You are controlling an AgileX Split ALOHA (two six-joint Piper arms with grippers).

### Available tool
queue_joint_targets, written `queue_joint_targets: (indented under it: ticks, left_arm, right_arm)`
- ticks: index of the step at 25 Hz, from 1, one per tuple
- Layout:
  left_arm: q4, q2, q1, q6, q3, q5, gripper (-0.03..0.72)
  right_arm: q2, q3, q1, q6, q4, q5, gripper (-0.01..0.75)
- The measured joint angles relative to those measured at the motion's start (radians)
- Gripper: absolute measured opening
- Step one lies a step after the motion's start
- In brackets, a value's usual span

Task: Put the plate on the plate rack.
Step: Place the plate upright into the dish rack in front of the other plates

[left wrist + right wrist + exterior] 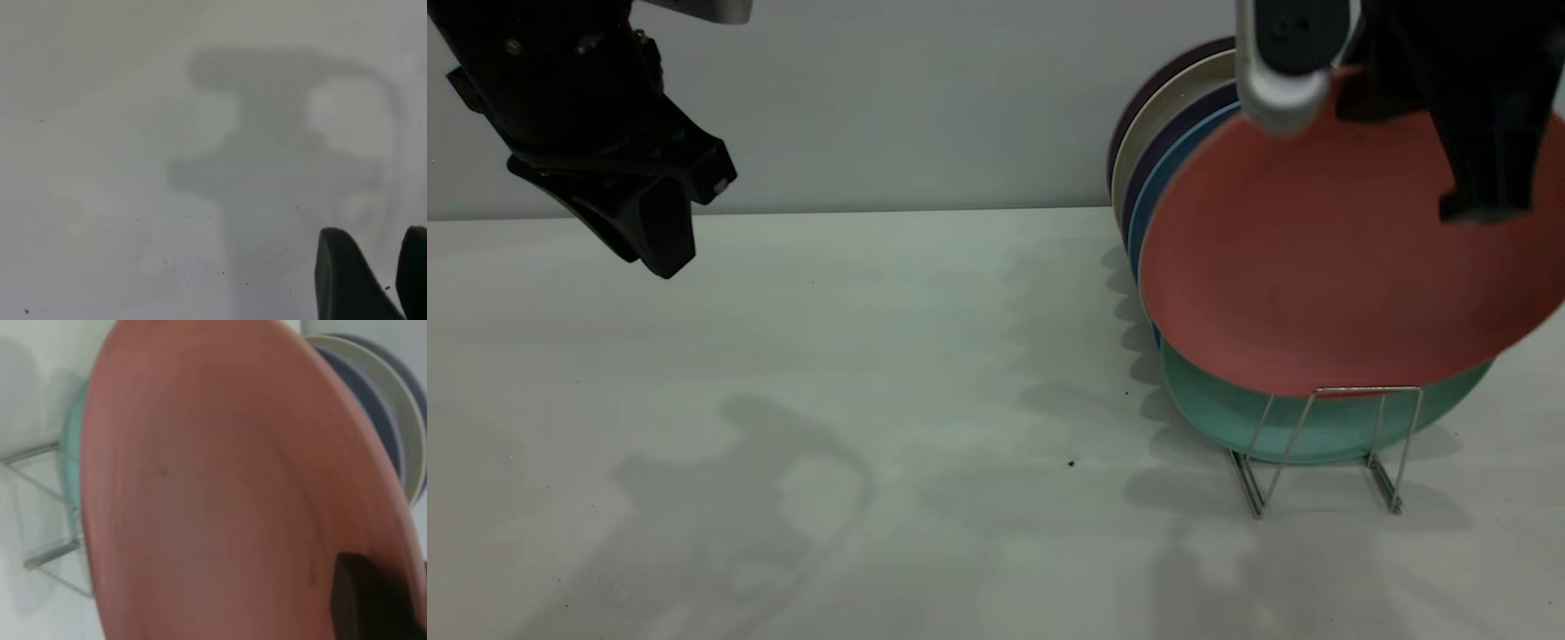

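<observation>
The plate [1325,258] is held in the air at the right of the exterior view, just above the front wire loop of the plate rack [1325,444]; its lower edge sits at the top of that loop and in front of a green plate [1245,413] already standing in the rack. Behind these, further plates [1174,133] stand in a row, blue, dark and cream. The task is judged well advanced: the plate is lifted, turned nearly upright and brought to the rack, but it is not yet seated in a slot and not released. Lowering into the front slot and letting go remain. The right hand [1369,80] is clamped on the plate's upper rim at the top right of the frame, one finger [1485,151] lying across the plate's face; the right wrist view shows the same finger over the rim. The left hand [654,227] hangs idle at the upper left, well apart from the rack, over bare surface [871,400]; its fingers stand slightly apart, holding nothing.
</observation>
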Motion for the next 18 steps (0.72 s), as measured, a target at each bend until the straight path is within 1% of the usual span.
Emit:
queue_joint_targets:
  ticks: [6, 18]
  left_arm:
    - [-0.002, 0.000, 0.000, 0.000, 0.000, 0.000, 0.240]
    - [-0.003, 0.000, 0.000, -0.001, 0.000, 0.000, 0.240]
  right_arm:
    - [0.000, 0.057, 0.000, 0.039, -0.003, -0.034, 0.050]
    - [0.003, 0.058, 0.000, 0.106, -0.004, -0.052, 0.056]
